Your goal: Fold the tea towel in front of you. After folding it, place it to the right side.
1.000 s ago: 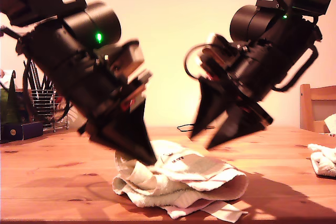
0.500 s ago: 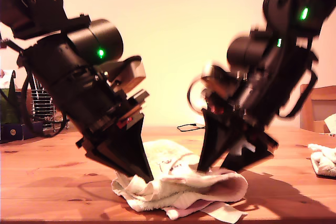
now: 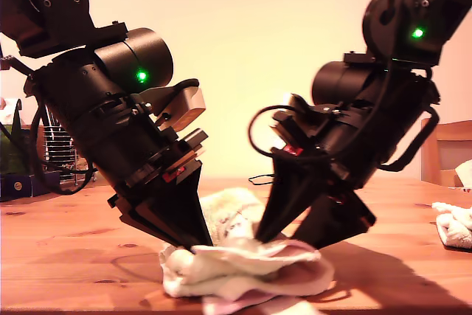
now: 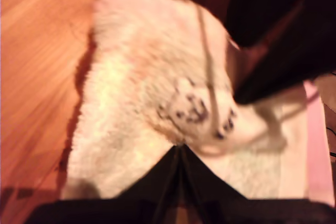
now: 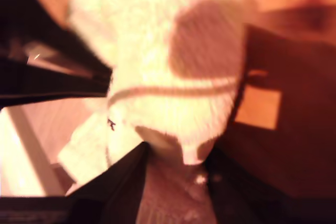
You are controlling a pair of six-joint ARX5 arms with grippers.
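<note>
The tea towel (image 3: 243, 267) is white and fluffy with pink edging. It lies crumpled on the wooden table (image 3: 74, 256) near its front edge, between both arms. My first gripper (image 3: 198, 240), on the arm at the exterior view's left, points down with its tip at the towel's near fold. In the first wrist view its fingers (image 4: 178, 150) meet, resting on the towel (image 4: 157, 77) without gripping it. My second gripper (image 3: 291, 240), at the exterior view's right, is down on the towel with its fingers apart. A bunched fold of towel (image 5: 173, 51) lies between them (image 5: 176, 153).
At the exterior view's left stand a wire rack of utensils (image 3: 60, 154) and a dark blue box (image 3: 29, 182). Another white cloth (image 3: 453, 223) and a wooden chair (image 3: 446, 149) are at the exterior view's right. A thin cable (image 3: 264, 179) lies behind the towel.
My second gripper came down from above onto the towel and now straddles it. The towel has bunched up and shifted toward the first gripper, which barely moved.
</note>
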